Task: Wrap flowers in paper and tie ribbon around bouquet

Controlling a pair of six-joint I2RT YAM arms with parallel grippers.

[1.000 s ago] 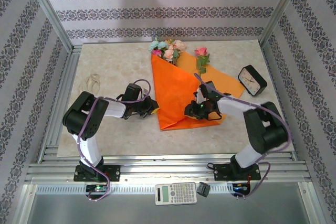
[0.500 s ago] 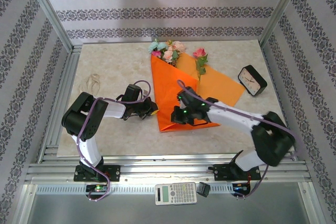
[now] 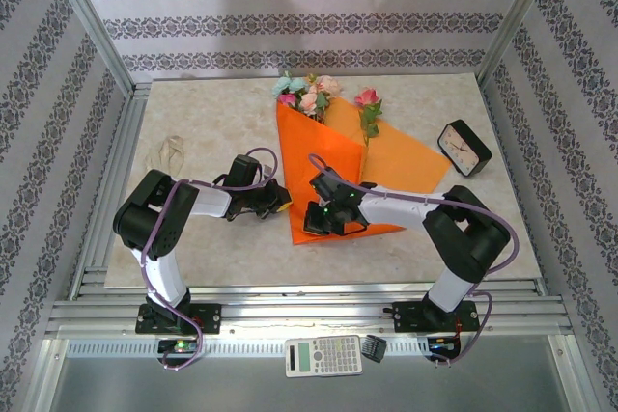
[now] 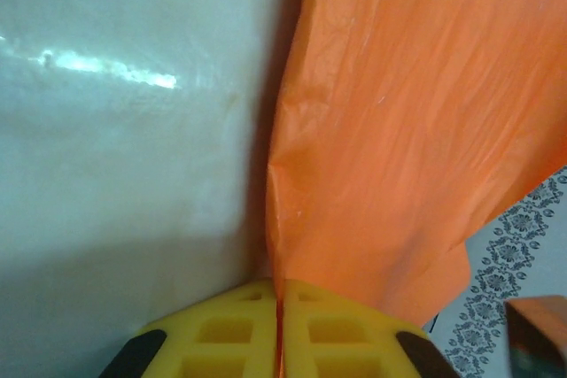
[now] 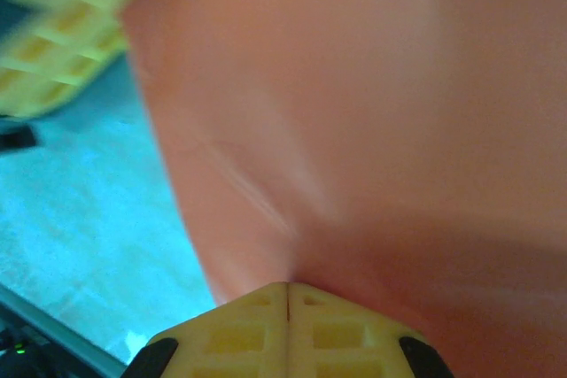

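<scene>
Left pincer (image 4: 280, 329), pressed together, pinches the left edge of the orange paper (image 4: 399, 130). Right pincer (image 5: 288, 320) pinches a fold near its lower corner. The paper lies mid-frame on the worktop (image 3: 212, 238), with the flowers (image 3: 307, 94) at its top. Wrapping looks under way (the ribbon (image 3: 171, 151) lies loose, far left). The next move likely calls for drawing the held flap across the flowers.

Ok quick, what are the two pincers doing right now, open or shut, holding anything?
Left pincer: closed, pinching the orange paper at its edge.
Right pincer: closed, pinching the orange paper too.
</scene>
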